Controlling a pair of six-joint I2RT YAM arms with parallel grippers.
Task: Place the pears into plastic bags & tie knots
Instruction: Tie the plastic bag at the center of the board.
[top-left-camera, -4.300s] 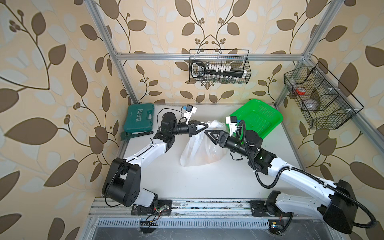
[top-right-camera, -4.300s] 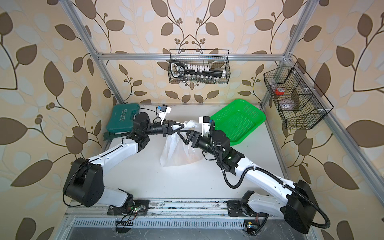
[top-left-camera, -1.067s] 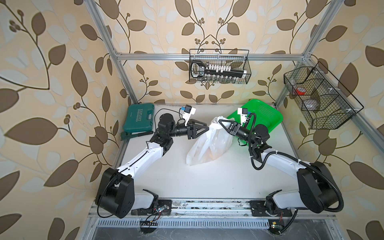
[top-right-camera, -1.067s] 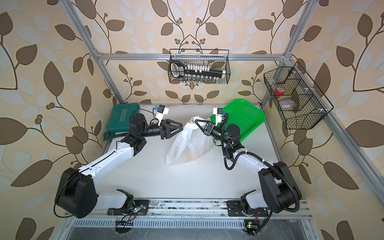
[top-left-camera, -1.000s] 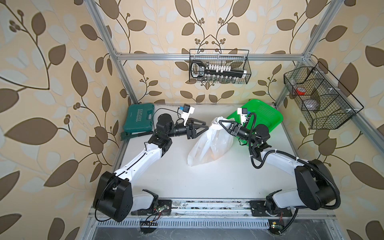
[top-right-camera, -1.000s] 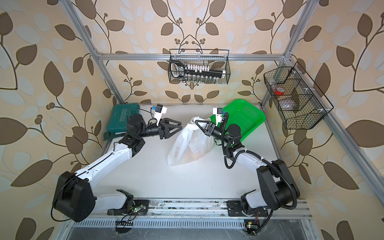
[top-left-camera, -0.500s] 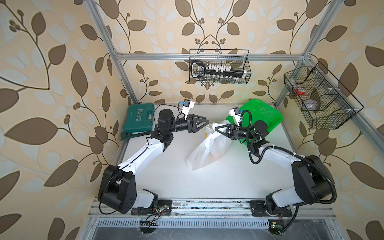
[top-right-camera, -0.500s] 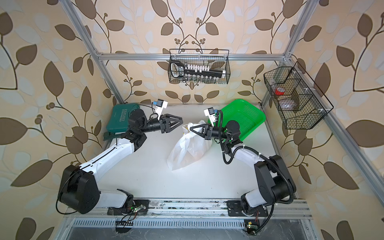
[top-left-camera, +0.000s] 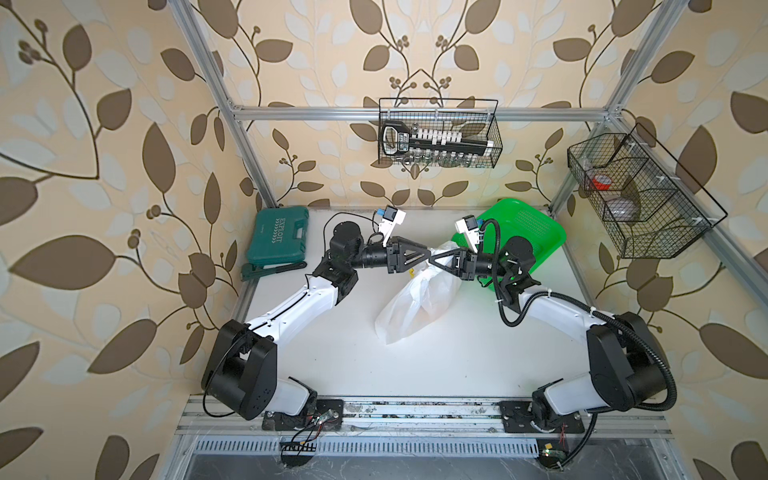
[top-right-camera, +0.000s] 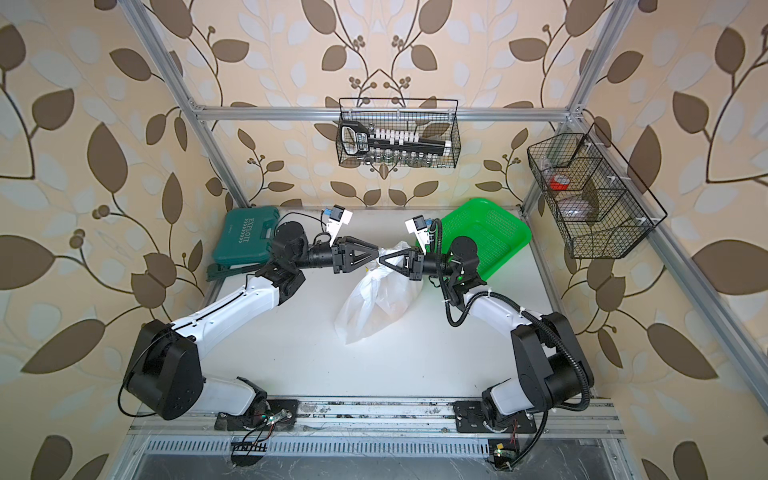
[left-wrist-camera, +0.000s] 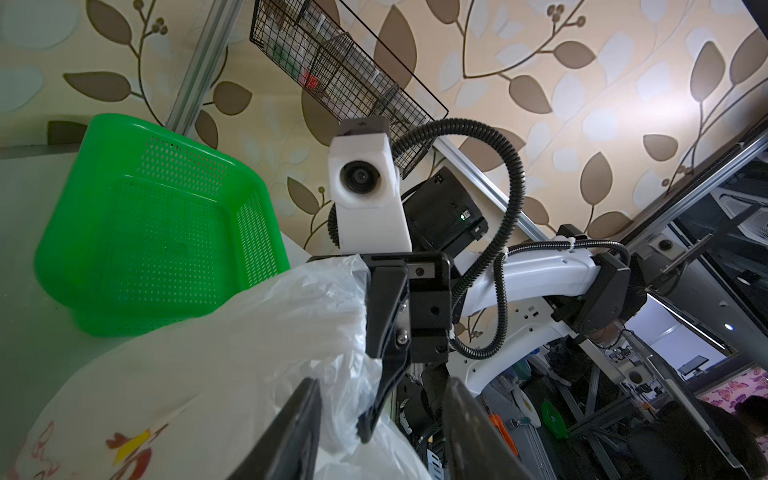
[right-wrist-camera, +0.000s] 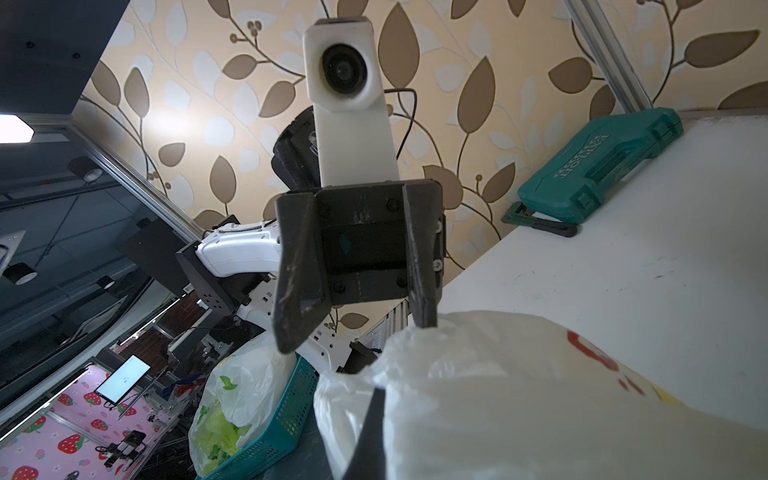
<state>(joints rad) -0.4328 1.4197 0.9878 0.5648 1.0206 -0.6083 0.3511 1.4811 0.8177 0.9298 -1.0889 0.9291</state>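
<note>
Left wrist view shows the left gripper (left-wrist-camera: 380, 386) with its jaws spread, one finger on either side of the bunched top of the bag (left-wrist-camera: 232, 353). Nothing is clamped between them. The right gripper (top-left-camera: 433, 262) has its jaws pressed together on that gathered top, which is drawn up toward it. In both top views the two grippers meet tip to tip over the bag's top end.

The bag hangs slanting from the right gripper over the white surface (top-left-camera: 457, 353). Its top points to the far edge, just beside the green basket (top-left-camera: 528, 232) in the far right corner, and its bottom points toward the middle. A faint orange tint through the film is probably the pears (top-right-camera: 388, 309); how many are inside cannot be told. No knot shows. A green case (top-left-camera: 278, 237) sits in the far left corner, well apart.

The tying step looks to be in hand, and the risks sit at the tips:

- **Bad grip:** if the left jaws close where they are, they may bite the right gripper's finger instead of film. They may also catch only one loose fold, so the second grip fails.
- **Slip or tear:** the film looks thin and slick. A pull with fruit weighing on it could slide it out of the right pinch or tear it.
- **Spill:** the mouth would then sag open and pears could roll out across the surface.
</note>
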